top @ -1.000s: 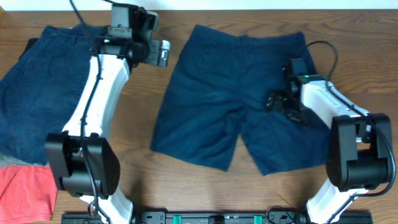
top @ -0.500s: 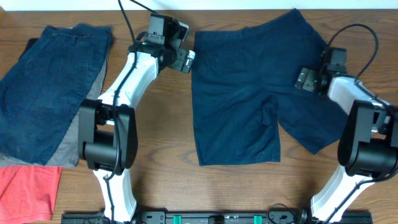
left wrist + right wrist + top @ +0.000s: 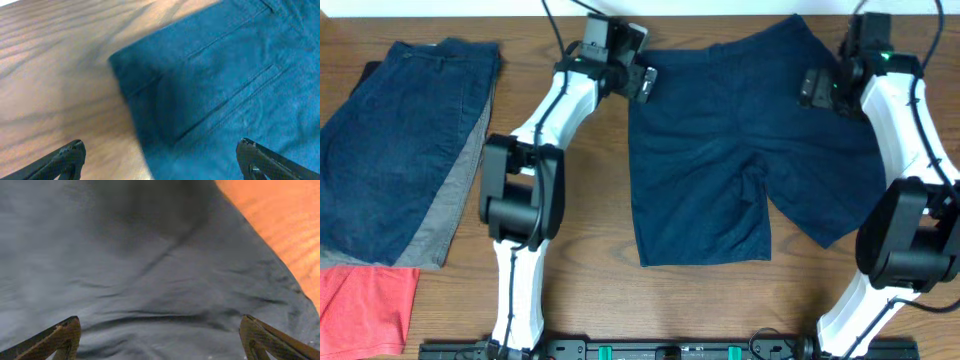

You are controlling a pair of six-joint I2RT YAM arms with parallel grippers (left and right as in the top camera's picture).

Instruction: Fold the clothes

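Navy shorts [image 3: 720, 150]: lay spread flat mid-bench [image 3: 590, 230], waistband at the far edge, legs toward the robot.
Left claw [image 3: 646, 84]: fingers wide apart and empty, at the waistband's left corner.
Right claw [image 3: 813, 88]: fingers wide apart and empty, over cloth near the waistband's right end.
Faded denim shorts [image 3: 390, 140]: far left, well apart.
Coral garment [image 3: 360, 310]: near-left corner.

Denim-blue shorts [image 3: 390, 140] over grey cloth [image 3: 455, 205], coral-red garment [image 3: 360, 310], wooden table [image 3: 592, 235]
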